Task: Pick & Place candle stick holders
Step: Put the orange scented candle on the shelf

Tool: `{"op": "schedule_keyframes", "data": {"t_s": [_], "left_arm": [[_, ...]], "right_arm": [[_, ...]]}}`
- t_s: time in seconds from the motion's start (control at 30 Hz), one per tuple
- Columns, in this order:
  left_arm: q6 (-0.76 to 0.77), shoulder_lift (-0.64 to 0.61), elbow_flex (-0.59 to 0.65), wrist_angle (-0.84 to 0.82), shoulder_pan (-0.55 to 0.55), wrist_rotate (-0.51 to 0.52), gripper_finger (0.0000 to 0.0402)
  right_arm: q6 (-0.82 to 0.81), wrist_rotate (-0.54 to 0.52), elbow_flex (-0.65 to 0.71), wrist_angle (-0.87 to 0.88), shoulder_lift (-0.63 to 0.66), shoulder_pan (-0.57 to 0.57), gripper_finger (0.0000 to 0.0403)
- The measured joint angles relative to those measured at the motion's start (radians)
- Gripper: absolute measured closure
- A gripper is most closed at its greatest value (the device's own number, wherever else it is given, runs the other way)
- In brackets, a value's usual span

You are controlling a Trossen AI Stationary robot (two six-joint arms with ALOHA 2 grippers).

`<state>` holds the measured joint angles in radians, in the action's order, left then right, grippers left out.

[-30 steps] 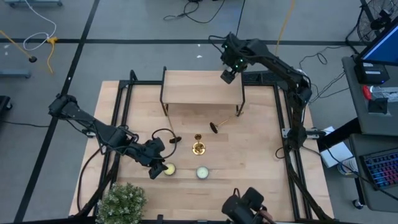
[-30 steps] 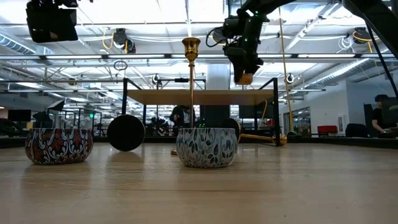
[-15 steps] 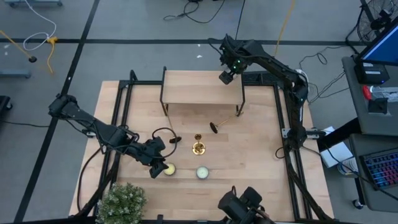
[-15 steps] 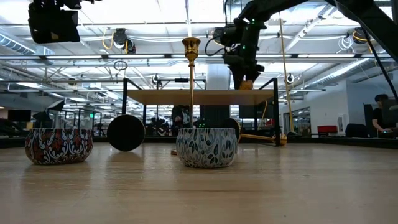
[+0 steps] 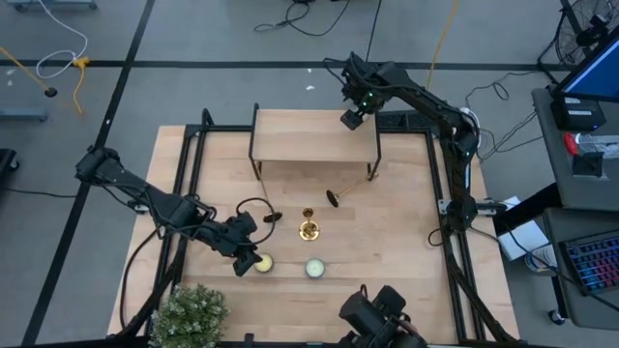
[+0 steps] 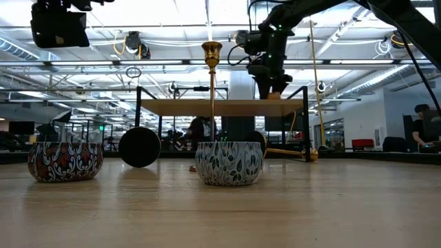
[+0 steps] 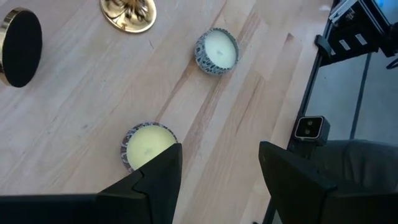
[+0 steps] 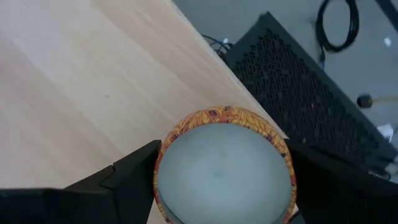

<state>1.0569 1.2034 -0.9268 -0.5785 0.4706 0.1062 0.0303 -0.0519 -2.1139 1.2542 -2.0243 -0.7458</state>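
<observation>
One gold candle stick holder [image 5: 309,229] stands upright on its round base mid-table. Two more lie on their sides: one [image 5: 350,188] by the shelf's right leg, one [image 5: 263,188] left of it, its dark underside [image 7: 18,38] showing. My right gripper [image 5: 351,119] is over the far right corner of the raised wooden shelf [image 5: 314,135], shut on a small candle in an orange patterned tin [image 8: 224,171]. My left gripper [image 7: 217,180] hangs open above the table beside a yellow candle [image 7: 147,146], touching nothing. My right gripper pinches the orange tin by its round side wall [image 8: 163,168], one finger [image 8: 124,180] on each side. The fingers come from above, slanting down. The tin stays upright, wax up, at the shelf's top; whether it rests on the wood I cannot tell.
A white candle in a blue-patterned tin [image 5: 314,268] sits near the front edge, right of the yellow one. A potted plant [image 5: 189,314] stands at the front left corner. A black perforated box [image 8: 298,81] lies beyond the table's far edge. Bare wood lies on the table's right half.
My right gripper has sunk a little toward the shelf top with the orange tin, which stays upright in the hold.
</observation>
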Motion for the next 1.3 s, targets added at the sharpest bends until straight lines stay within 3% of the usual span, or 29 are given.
{"op": "schedule_keyframes", "data": {"t_s": [0.3,0.6,1.3], "left_arm": [[0.012,0.0,0.0,0.008,0.0,0.0,0.0183],[0.013,0.0,0.0,0.007,0.0,0.0,0.0183],[0.007,0.0,0.0,0.007,0.0,0.0,0.0183]], "right_arm": [[0.198,-0.006,0.0,0.05,0.0,-0.001,0.0103],[0.187,0.053,0.0,0.101,0.0,-0.027,0.0103],[0.219,0.047,-0.001,0.076,-0.038,-0.005,0.0103]]}}
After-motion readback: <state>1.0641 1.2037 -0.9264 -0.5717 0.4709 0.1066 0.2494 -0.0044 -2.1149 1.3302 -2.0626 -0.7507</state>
